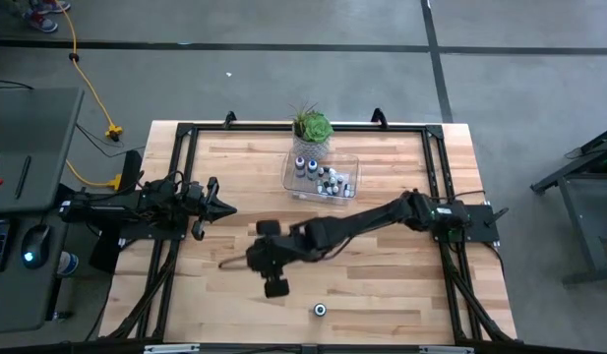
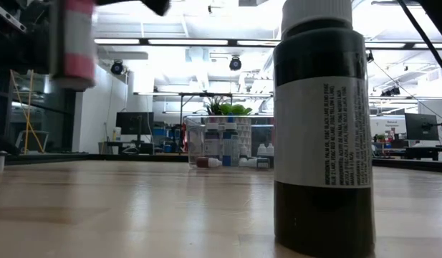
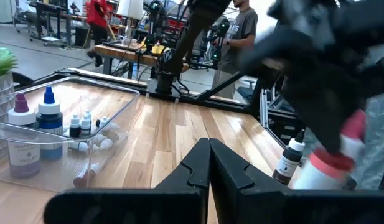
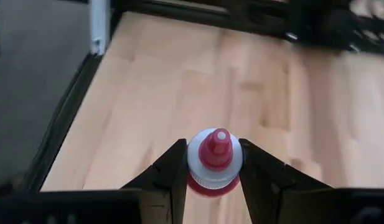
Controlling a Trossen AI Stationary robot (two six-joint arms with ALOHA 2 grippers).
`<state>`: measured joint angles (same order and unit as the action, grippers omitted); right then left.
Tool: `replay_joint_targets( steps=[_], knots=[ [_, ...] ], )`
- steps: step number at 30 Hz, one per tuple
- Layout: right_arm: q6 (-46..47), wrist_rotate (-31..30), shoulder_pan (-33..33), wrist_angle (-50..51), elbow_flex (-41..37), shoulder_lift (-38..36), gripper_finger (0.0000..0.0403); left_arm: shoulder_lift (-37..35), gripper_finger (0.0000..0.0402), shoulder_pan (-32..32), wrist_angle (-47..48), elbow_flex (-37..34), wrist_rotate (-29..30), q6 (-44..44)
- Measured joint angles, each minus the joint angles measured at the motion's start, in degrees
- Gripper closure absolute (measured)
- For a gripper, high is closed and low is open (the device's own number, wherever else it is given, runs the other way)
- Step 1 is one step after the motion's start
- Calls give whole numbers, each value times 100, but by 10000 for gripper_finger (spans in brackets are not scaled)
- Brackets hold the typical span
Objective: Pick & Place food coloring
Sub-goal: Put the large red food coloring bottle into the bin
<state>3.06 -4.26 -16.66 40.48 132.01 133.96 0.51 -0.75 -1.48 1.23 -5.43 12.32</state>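
A small food coloring bottle (image 4: 215, 155) with a red cap sits between the fingers of my right gripper (image 4: 215, 149), which is shut on it. That gripper (image 1: 256, 258) hangs above the table's left-middle. In the low view the bottle (image 2: 74, 43) shows blurred, high above the wood. The clear tray (image 1: 354, 187) at the far middle holds several more little bottles (image 3: 48, 118). My left gripper (image 3: 209, 168) waits shut at the table's left edge (image 1: 219, 206). My right gripper pinches the bottle between its two fingers, on the white shoulder (image 4: 193, 158) just below the red cap. The fingers slant down from the table's right side. The cap points back toward the wrist. The bottle (image 3: 332, 165) is lifted clear of the table and tilted.
A dark bottle with a white cap (image 1: 320, 310) stands alone near the front edge, close to the low camera (image 2: 321, 129). A potted green plant (image 1: 311, 126) stands behind the tray. Black frame rails (image 1: 436, 167) border the tabletop. People (image 3: 241, 25) stand beyond the table.
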Motion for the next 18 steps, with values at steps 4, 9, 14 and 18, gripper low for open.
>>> replay_joint_targets(
  steps=[4, 9, 14, 18],
  knots=[
    [450, -99, 250, 487, -14, -259, 292, 0, 401, -2, 0, -1, 0, 0],
    [460, -460, 583, 1058, -18, -475, 292, 1, 401, 0, 0, -1, 0, 0],
    [350, -251, 1017, 1374, -18, -599, 292, 0, 401, 0, 0, 0, 1, 0],
    [83, -37, 1440, 1728, -18, -627, 292, 1, 401, 0, 0, 0, 0, 0]
  ],
)
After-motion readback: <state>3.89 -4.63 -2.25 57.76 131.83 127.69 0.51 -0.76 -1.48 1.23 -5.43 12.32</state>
